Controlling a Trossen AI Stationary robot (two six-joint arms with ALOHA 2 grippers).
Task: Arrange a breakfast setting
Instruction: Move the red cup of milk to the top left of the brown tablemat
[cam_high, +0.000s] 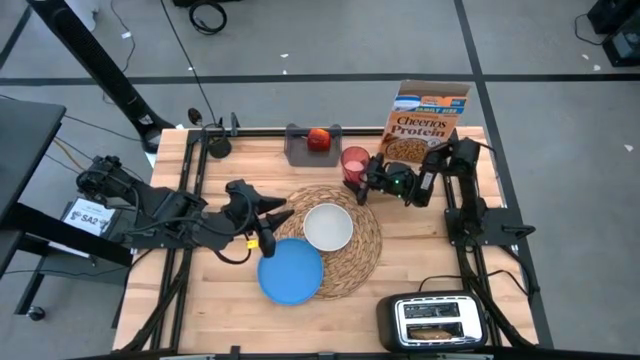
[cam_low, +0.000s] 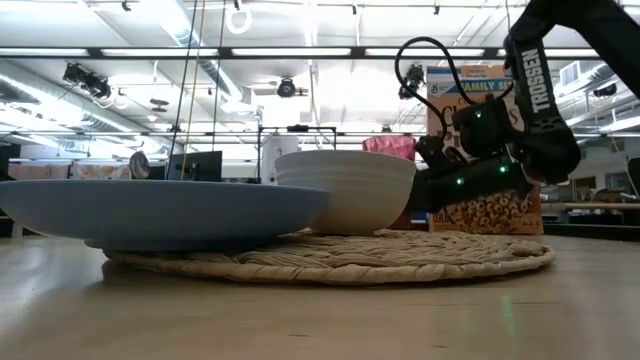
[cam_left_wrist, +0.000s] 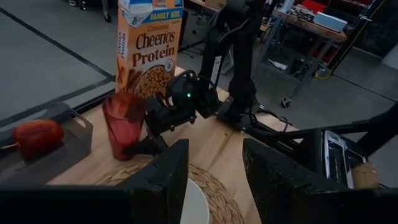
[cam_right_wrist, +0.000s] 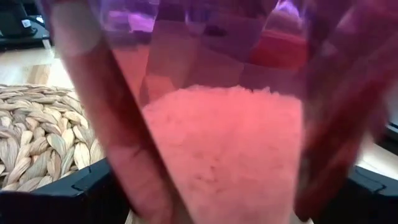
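Note:
A translucent red cup stands upright on the table just beyond the far edge of the round straw placemat. My right gripper is open, low and level, with the cup between its fingers. A white bowl sits on the mat. A blue plate lies half on the mat's near-left edge. My left gripper hovers open and empty above the mat's left side. The red apple lies in the grey tray. The Cheerios box stands upright at the far right. My right gripper has the cup's lower part between its open fingers; whether they touch the cup's walls I cannot tell. The fingers come in about level from the table's right side. The cup stands upright on the table.
A black-and-silver toaster with toast in its slots stands at the near right corner. The Cheerios box stands close behind my right arm. Bare wood lies at the near left of the table.

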